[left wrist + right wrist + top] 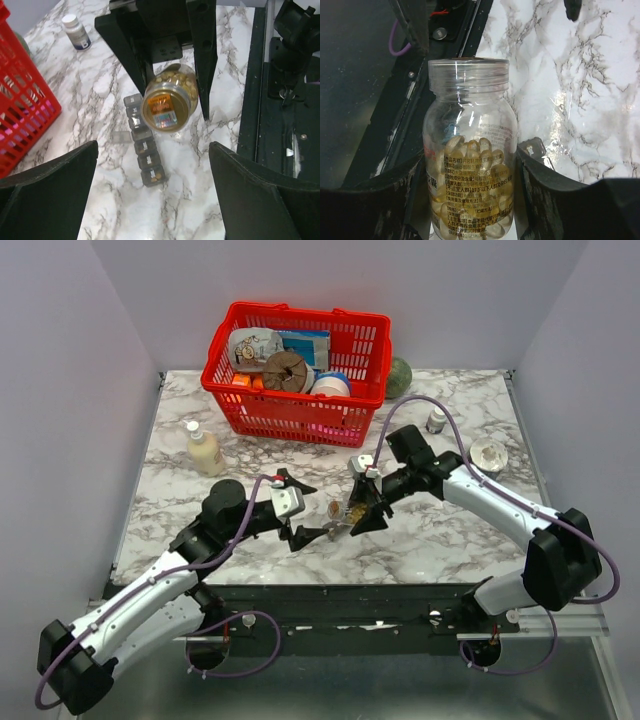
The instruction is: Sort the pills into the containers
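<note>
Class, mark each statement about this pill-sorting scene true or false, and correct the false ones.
1. The right fingers hold a clear bottle of yellow capsules. True.
2. The bottle has its cap on. False: its mouth is uncapped.
3. The grey strip of compartments lies on the marble table. True.
4. The left fingers grip the grey strip. False: they stand open and hold nothing.
5. The red basket is empty. False: it holds several items.
</note>
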